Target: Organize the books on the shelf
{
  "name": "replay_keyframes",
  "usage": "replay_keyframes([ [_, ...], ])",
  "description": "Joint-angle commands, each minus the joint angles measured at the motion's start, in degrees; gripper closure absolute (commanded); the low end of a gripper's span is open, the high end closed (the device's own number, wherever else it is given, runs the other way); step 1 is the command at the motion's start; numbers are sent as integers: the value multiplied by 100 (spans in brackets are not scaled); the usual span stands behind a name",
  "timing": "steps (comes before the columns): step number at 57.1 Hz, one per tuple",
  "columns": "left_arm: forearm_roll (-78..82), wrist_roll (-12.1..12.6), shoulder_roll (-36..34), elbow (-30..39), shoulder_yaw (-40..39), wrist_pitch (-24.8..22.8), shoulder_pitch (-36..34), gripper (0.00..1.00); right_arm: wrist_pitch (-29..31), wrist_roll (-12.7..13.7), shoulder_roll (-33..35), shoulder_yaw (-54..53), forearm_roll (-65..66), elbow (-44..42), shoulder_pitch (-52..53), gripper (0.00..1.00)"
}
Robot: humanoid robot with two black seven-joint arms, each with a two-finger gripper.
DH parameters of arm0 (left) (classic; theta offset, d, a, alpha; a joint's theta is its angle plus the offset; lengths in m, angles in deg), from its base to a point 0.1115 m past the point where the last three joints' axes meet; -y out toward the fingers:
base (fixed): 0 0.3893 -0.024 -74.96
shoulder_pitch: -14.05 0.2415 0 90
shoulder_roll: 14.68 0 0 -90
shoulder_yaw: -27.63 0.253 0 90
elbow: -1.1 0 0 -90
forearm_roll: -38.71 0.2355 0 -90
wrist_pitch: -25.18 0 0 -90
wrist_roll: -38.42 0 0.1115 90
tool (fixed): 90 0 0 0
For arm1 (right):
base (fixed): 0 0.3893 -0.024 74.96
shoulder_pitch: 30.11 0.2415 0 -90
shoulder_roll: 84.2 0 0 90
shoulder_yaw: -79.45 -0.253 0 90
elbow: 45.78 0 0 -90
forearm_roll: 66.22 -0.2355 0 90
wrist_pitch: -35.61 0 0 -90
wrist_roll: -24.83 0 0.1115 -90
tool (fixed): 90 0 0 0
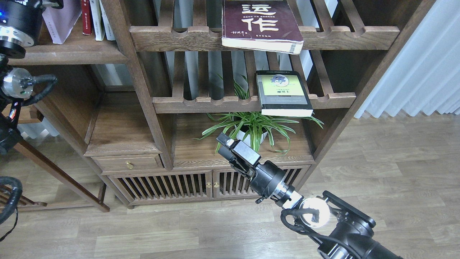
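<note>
The pale lavender book (pixel 59 21) leans at the left end of the dark plank shelf (pixel 72 54), next to slim red and white volumes (pixel 94 18). My left gripper (pixel 50 3) is at the top edge right above that book, mostly cut off, so its fingers cannot be made out. The thick maroon book (pixel 262 23) lies flat on the upper slatted rack, overhanging its front rail. On the lower slatted rack lies the black-bordered yellow-green book (pixel 284 93). My right gripper (pixel 223 141) hangs low in front of the plant, holding nothing; its dark fingers cannot be told apart.
A potted spider plant (pixel 253 126) stands under the lower rack, just behind the right gripper. Below it are slatted cabinet doors (pixel 187 183) and a small drawer (pixel 127 163). A white curtain (pixel 420 72) hangs at the right over wooden floor.
</note>
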Motion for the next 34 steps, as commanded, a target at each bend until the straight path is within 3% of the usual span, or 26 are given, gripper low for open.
replay_keyframes([
  [1, -280, -141, -6, 138, -35, -12, 12, 36, 0, 1, 0, 1, 1, 0, 0, 2],
  [11, -667, -374, -24, 340, -70, -21, 47, 34, 0, 1, 9, 1, -8, 0, -9, 2],
  [26, -1765, -374, 2, 674, -123, -363, 223, 30, 0, 1, 18, -7, -8, 9, -9, 2],
  [34, -2398, -374, -15, 1095, -263, -794, 591, 18, 0, -7, 9, -25, -8, 9, -9, 2],
])
